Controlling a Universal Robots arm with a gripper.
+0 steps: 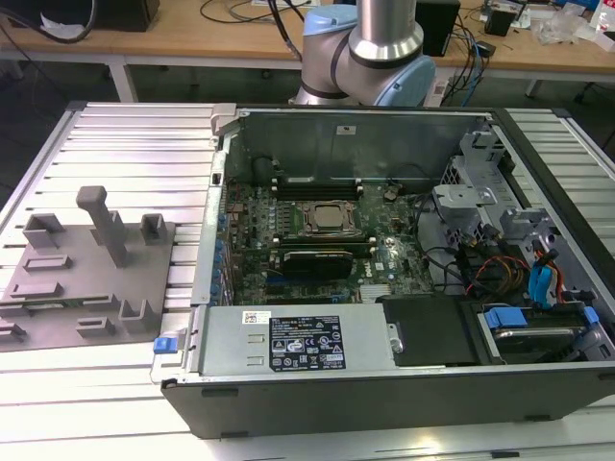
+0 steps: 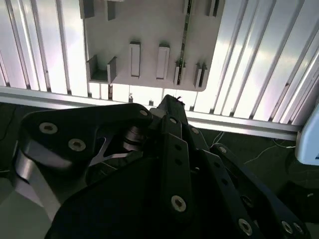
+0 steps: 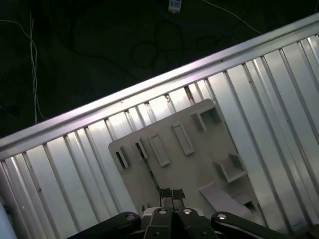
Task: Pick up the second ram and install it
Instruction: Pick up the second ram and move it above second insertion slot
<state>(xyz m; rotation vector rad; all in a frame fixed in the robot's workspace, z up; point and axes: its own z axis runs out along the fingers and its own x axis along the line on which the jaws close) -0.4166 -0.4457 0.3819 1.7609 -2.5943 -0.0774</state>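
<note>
Grey tray (image 3: 130,179) holds the ram (image 3: 149,167) on edge in slots for grasping; gripper (image 3: 171,193) hangs above it, fingers (image 3: 165,193) pressed together, empty.

In the exterior view the light comes evenly from overhead, soft and fairly bright, though the inside of the computer case (image 1: 346,144) sits in shade. In both wrist views the ribbed tabletop (image 2: 259,64) glares almost white but its grooves show as dark lines. Against it my claw (image 3: 171,192) reads as a near-black shape, soft up close, and the floor (image 3: 99,40) past the edge is dim.
</note>
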